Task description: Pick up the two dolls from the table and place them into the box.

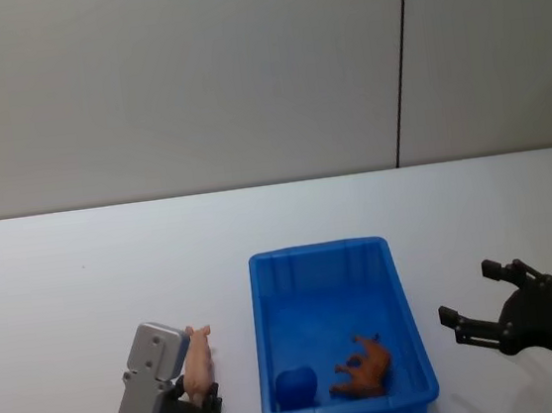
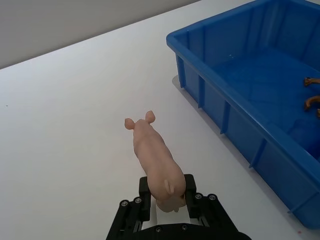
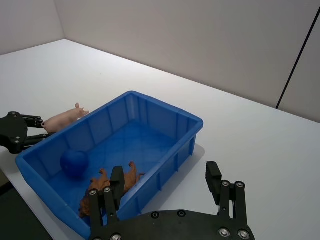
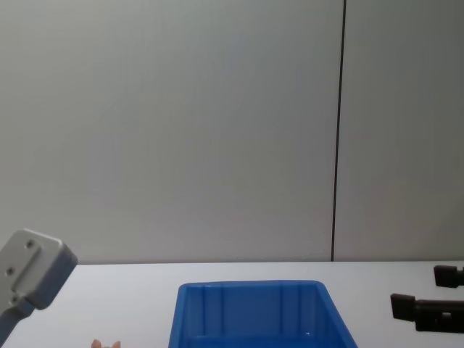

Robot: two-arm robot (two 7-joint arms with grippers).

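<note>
One brown animal figure [image 1: 364,366] and a blue ball [image 1: 298,386] lay in the ribbed blue box [image 1: 264,308]. Left pincer [image 2: 167,196] clamped the smooth pink pig [image 2: 153,157] beside it on the tabletop [image 1: 66,290]; right pincer [image 1: 477,303] gaped empty.

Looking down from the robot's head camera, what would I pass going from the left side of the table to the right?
Left gripper clamped on the pink pig doll → blue ball inside the blue box → brown animal doll in the same box → open right gripper.
</note>
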